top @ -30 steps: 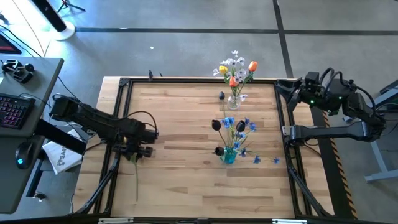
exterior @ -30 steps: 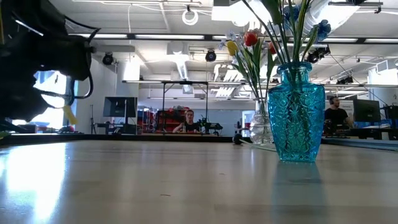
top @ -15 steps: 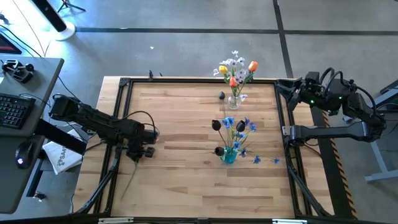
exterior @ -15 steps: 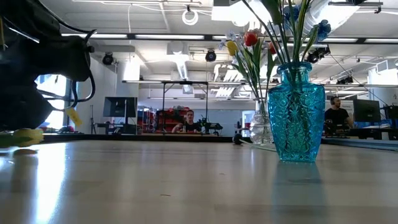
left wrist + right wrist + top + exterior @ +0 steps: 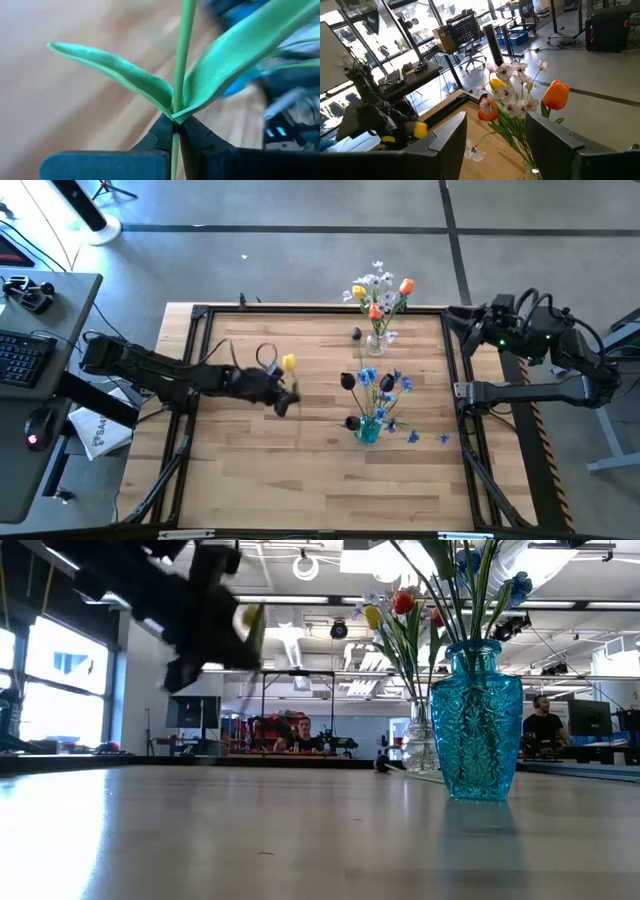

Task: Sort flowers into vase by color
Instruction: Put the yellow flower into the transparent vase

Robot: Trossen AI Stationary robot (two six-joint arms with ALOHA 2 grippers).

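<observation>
A wooden table (image 5: 300, 470) seen from above holds two vases right of centre. The left arm (image 5: 150, 370) reaches across the table's left half; the right arm (image 5: 540, 340) waits off the right edge, its jaws apart and empty. A blue vase (image 5: 368, 430) carries blue sprays and dark purple tulips. Behind it, a clear vase (image 5: 376, 343) holds white, yellow and orange blooms. The left gripper (image 5: 281, 401), lifted above the table, is clenched on the green stem of a yellow tulip (image 5: 289, 363), just below its leaves.
</observation>
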